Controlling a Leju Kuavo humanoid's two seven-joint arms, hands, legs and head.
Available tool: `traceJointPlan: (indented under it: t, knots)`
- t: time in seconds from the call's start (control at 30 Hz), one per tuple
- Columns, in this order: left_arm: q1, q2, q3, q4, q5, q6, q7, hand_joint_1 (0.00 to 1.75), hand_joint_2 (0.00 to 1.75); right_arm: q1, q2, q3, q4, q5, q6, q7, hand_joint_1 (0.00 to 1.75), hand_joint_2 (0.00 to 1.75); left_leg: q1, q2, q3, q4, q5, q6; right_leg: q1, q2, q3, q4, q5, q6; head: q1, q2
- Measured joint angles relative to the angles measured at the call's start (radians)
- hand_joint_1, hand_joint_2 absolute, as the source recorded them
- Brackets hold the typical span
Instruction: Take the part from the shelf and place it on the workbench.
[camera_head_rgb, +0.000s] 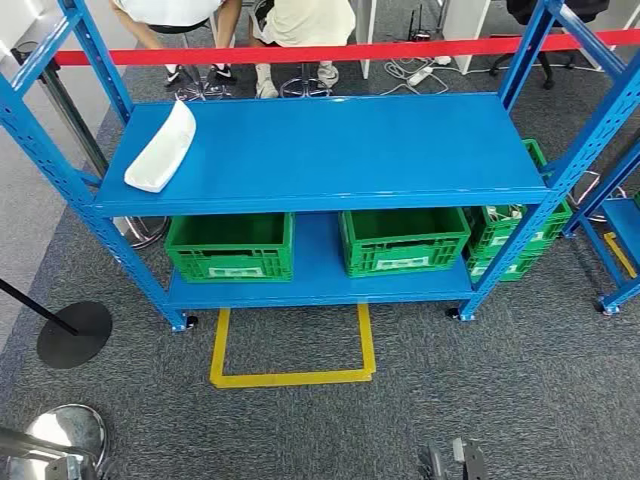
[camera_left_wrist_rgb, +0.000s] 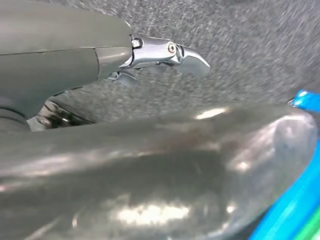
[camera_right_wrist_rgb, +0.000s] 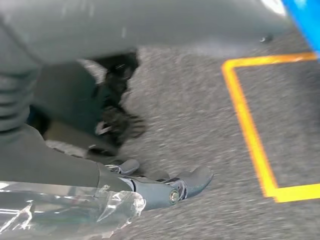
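Grey carpet (camera_head_rgb: 543, 390) covers the floor of a workshop, and a blue metal shelf rack (camera_head_rgb: 324, 150) stands ahead of the robot behind a yellow taped outline (camera_head_rgb: 293, 377) on the floor. A red barrier tape (camera_head_rgb: 302, 51) runs behind the rack, with seated people's legs beyond it.

The part (camera_head_rgb: 161, 146), a white curved tray-like piece, lies on the rack's upper shelf toward its left end, well ahead of and above both hands, touching neither. Below it, on the lower shelf, sit two green crates (camera_head_rgb: 230, 246), and further green crates (camera_head_rgb: 513, 240) stand at the right end.

The left hand (camera_left_wrist_rgb: 151, 55) hangs over the carpet with its fingers extended and holding nothing; the blue rack's edge shows just beyond it. The right hand (camera_right_wrist_rgb: 158, 185) also hangs low over the carpet, fingers stretched out and apart, holding nothing, with the yellow outline near its fingertips. Clear plastic wrap (camera_right_wrist_rgb: 71, 210) clings to the cover behind that hand.
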Motion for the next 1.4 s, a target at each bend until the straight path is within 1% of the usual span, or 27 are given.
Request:
traceJointPlan:
  t: [0.13, 0.23, 0.33, 0.5, 0.67, 0.83, 0.97, 1.03, 1.07, 1.1, 1.13, 1.17, 1.2, 1.23, 1.27, 1.3, 1.33, 1.37, 1.4]
  knots:
    - [-0.007, -0.009, 0.064, 0.004, -0.01, -0.02, -0.042, 0.0, 1.75, -0.015, 0.007, -0.017, 0.006, 0.008, 0.01, -0.035, 0.0, 1.75, 0.0, 0.0, 0.0, 0.0, 0.0, 0.0, 0.0, 0.0, 0.0, 0.0, 0.0, 0.0, 0.0, 0.0]
    - [-0.006, -0.023, 0.095, -0.029, -0.021, -0.039, -0.072, 0.0, 1.75, -0.019, 0.012, -0.031, 0.009, 0.018, 0.012, -0.06, 0.0, 1.75, 0.0, 0.0, 0.0, 0.0, 0.0, 0.0, 0.0, 0.0, 0.0, 0.0, 0.0, 0.0, 0.0, 0.0]
    - [0.0, -0.042, 0.114, -0.104, -0.032, -0.061, -0.108, 0.0, 1.75, -0.025, 0.017, -0.05, 0.016, 0.032, 0.012, -0.087, 0.0, 1.75, 0.0, 0.0, 0.0, 0.0, 0.0, 0.0, 0.0, 0.0, 0.0, 0.0, 0.0, 0.0, 0.0, 0.0]
    - [0.029, -0.068, 0.106, -0.264, -0.042, -0.075, -0.146, 0.0, 1.75, -0.028, 0.021, -0.079, 0.028, 0.05, 0.007, -0.11, 0.0, 1.75, 0.0, 0.0, 0.0, 0.0, 0.0, 0.0, 0.0, 0.0, 0.0, 0.0, 0.0, 0.0, 0.0, 0.0]
    - [0.075, -0.091, 0.055, -0.434, -0.059, -0.057, -0.169, 0.0, 1.75, -0.028, 0.023, -0.108, 0.039, 0.066, 0.001, -0.119, 0.0, 1.75, 0.0, 0.0, 0.0, 0.0, 0.0, 0.0, 0.0, 0.0, 0.0, 0.0, 0.0, 0.0, 0.0, 0.0]
    - [0.121, -0.102, -0.036, -0.59, -0.08, -0.009, -0.186, 0.0, 1.75, -0.027, 0.026, -0.137, 0.05, 0.083, -0.007, -0.123, 0.0, 1.75, -0.002, 0.0, 0.0, 0.001, -0.001, 0.001, -0.001, 0.0, 0.0, -0.001, 0.001, 0.002, 0.0, 0.0]
    - [0.156, -0.104, -0.123, -0.708, -0.102, 0.042, -0.197, 0.0, 1.75, -0.026, 0.03, -0.163, 0.06, 0.1, -0.014, -0.119, 0.0, 1.75, -0.007, 0.0, 0.0, 0.002, -0.004, 0.006, -0.006, -0.001, 0.001, -0.003, 0.003, 0.007, 0.0, 0.0]
    - [0.174, -0.105, -0.167, -0.765, -0.115, 0.069, -0.202, 0.0, 1.75, -0.026, 0.032, -0.176, 0.064, 0.109, -0.018, -0.114, 0.0, 1.75, -0.009, 0.0, -0.001, 0.0, -0.004, 0.012, -0.009, -0.002, 0.003, -0.006, 0.004, 0.012, -0.001, 0.0]
    - [0.183, -0.106, -0.189, -0.793, -0.123, 0.083, -0.205, 0.0, 1.75, -0.026, 0.033, -0.183, 0.066, 0.114, -0.02, -0.111, 0.0, 1.75, -0.007, -0.001, 0.002, -0.004, -0.003, 0.016, -0.01, 0.001, 0.003, -0.005, 0.002, 0.016, -0.001, 0.0]
    - [0.191, -0.106, -0.211, -0.821, -0.13, 0.097, -0.207, 0.0, 1.75, -0.026, 0.033, -0.19, 0.067, 0.119, -0.023, -0.107, 0.0, 1.75, -0.004, -0.002, 0.006, -0.009, -0.001, 0.021, -0.01, 0.009, -0.002, 0.005, -0.006, 0.019, 0.0, 0.0]
    - [0.199, -0.107, -0.234, -0.847, -0.138, 0.111, -0.209, 0.0, 1.75, -0.025, 0.034, -0.197, 0.069, 0.124, -0.026, -0.103, 0.0, 1.75, -0.001, -0.003, 0.01, -0.013, 0.0, 0.025, -0.01, 0.02, -0.014, 0.033, -0.023, 0.021, 0.001, 0.0]
    - [0.205, -0.108, -0.257, -0.872, -0.146, 0.125, -0.21, 0.0, 1.75, -0.023, 0.034, -0.204, 0.071, 0.129, -0.029, -0.099, 0.0, 1.75, 0.002, -0.005, 0.014, -0.016, 0.001, 0.027, -0.011, 0.032, -0.039, 0.083, -0.049, 0.023, 0.002, 0.0]
    - [0.211, -0.108, -0.28, -0.895, -0.155, 0.139, -0.211, 0.0, 1.75, -0.019, 0.034, -0.211, 0.074, 0.135, -0.032, -0.093, 0.0, 1.75, 0.002, -0.008, 0.016, -0.016, 0.0, 0.029, -0.011, 0.04, -0.072, 0.151, -0.08, 0.023, 0.003, 0.0]
    - [0.217, -0.108, -0.304, -0.916, -0.164, 0.152, -0.211, 0.0, 1.75, -0.015, 0.034, -0.218, 0.077, 0.141, -0.036, -0.087, 0.0, 1.75, 0.002, -0.011, 0.017, -0.016, -0.001, 0.03, -0.011, 0.044, -0.109, 0.22, -0.105, 0.023, 0.004, 0.0]
    - [0.224, -0.108, -0.327, -0.938, -0.174, 0.166, -0.212, 0.0, 1.75, -0.009, 0.034, -0.226, 0.08, 0.147, -0.04, -0.081, 0.0, 1.75, 0.002, -0.016, 0.02, -0.016, -0.003, 0.029, -0.011, 0.045, -0.138, 0.269, -0.115, 0.024, 0.003, 0.0]
    - [0.233, -0.108, -0.351, -0.96, -0.184, 0.181, -0.212, 0.0, 1.75, -0.004, 0.034, -0.234, 0.082, 0.154, -0.044, -0.075, 0.0, 1.75, 0.002, -0.02, 0.023, -0.016, -0.006, 0.028, -0.011, 0.045, -0.15, 0.284, -0.106, 0.023, 0.003, 0.0]
    - [0.241, -0.108, -0.373, -0.981, -0.194, 0.195, -0.212, 0.0, 1.75, 0.0, 0.034, -0.241, 0.084, 0.16, -0.048, -0.068, 0.0, 1.75, 0.003, -0.023, 0.029, -0.015, -0.01, 0.025, -0.011, 0.045, -0.141, 0.254, -0.077, 0.022, 0.003, 0.0]
    - [0.248, -0.108, -0.394, -1.0, -0.205, 0.209, -0.213, 0.0, 1.75, 0.003, 0.034, -0.248, 0.086, 0.167, -0.053, -0.062, 0.0, 1.75, 0.004, -0.026, 0.036, -0.015, -0.015, 0.022, -0.012, 0.045, -0.113, 0.191, -0.036, 0.021, 0.003, 0.0]
    - [0.254, -0.108, -0.414, -1.016, -0.217, 0.223, -0.214, 0.0, 1.75, 0.004, 0.034, -0.254, 0.088, 0.176, -0.058, -0.053, 0.0, 1.75, 0.003, -0.029, 0.043, -0.015, -0.021, 0.017, -0.012, 0.047, -0.08, 0.124, -0.006, 0.019, 0.004, 0.0]
